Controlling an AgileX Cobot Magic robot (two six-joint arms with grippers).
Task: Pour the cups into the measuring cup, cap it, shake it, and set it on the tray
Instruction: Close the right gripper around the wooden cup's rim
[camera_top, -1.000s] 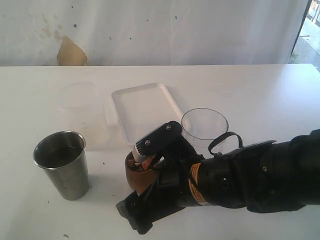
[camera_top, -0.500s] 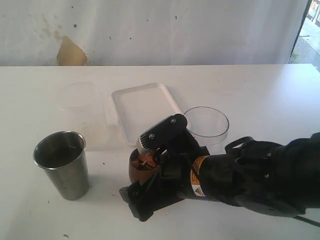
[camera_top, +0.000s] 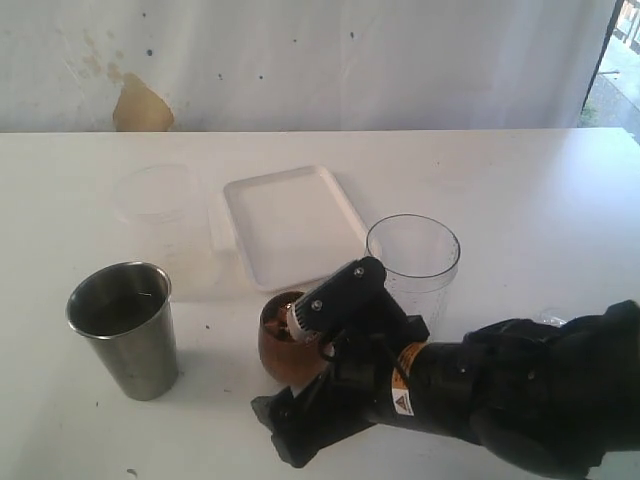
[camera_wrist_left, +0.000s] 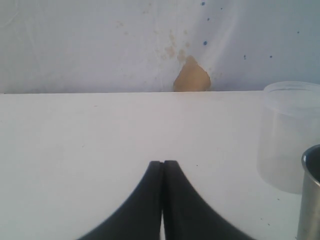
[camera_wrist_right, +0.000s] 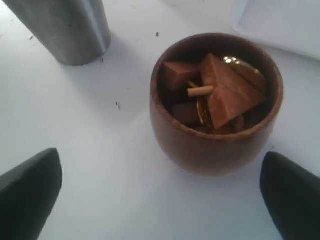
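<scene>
**A:** What could go wrong from here?

**B:** The wooden cup (camera_wrist_right: 216, 105) could be tipped. It is rounded, and in the right wrist view it is seen nearer to one finger of the right tool (camera_wrist_right: 160, 195) than to the other. If the jaws are closed like that, it is likely to be shoved sideways by the nearer finger. The loose brown blocks heaped inside could then be spilled onto the worktop (camera_top: 520, 190).

**A:** Is anything else at risk?

**B:** The measuring cup (camera_top: 412, 262) is stood just beside the right arm. It looks like light plastic, so it could be knocked over when the wooden cup is lifted. Blocks could also be lost past its mouth if the pour is rushed.

**A:** How is the right tool set?

**B:** It is spread fully wide, with one finger to each side of the wooden cup. Nothing is held, and no contact can be made out. The cup is stood upright on the worktop, between the steel tumbler (camera_top: 125, 340) and the measuring cup, close to the tray (camera_top: 290, 225).

**A:** And the left tool (camera_wrist_left: 162, 200)?

**B:** It is pressed closed with nothing gripped, and is held well above the worktop near the frosted cup (camera_wrist_left: 290, 135).
</scene>
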